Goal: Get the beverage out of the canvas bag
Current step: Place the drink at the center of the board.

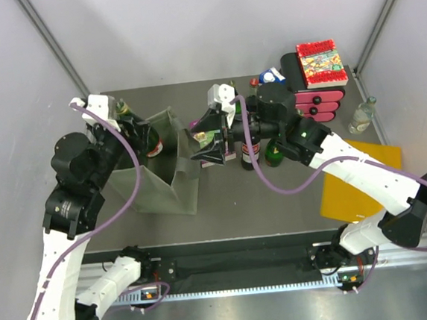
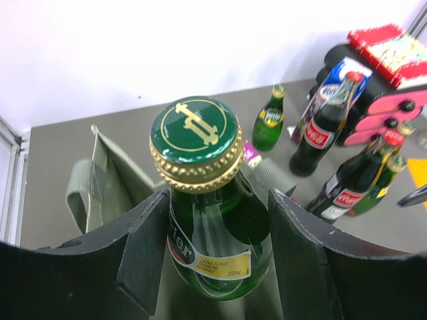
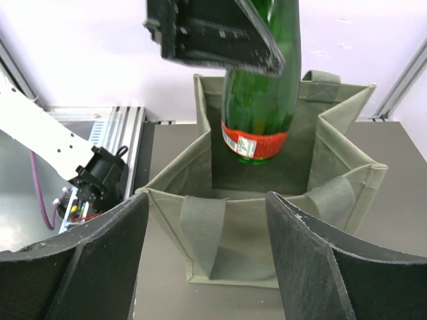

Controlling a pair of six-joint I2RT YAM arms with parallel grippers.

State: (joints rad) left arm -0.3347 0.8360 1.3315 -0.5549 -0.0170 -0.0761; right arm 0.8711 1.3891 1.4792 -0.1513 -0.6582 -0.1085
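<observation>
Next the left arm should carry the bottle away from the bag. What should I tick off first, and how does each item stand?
1. Left gripper clamped on the green bottle: ok, a finger on each side below the cap.
2. Bottle near upright: ok.
3. Bottle base above the canvas bag rim: cannot tell; the right wrist view shows the base against the bag's inner wall.
4. Right gripper out of the way: no, open, holding nothing, but close to and facing the bag.
5. Spot to set it down: probably ok; bare table shows in front of the standing bottles.
</observation>
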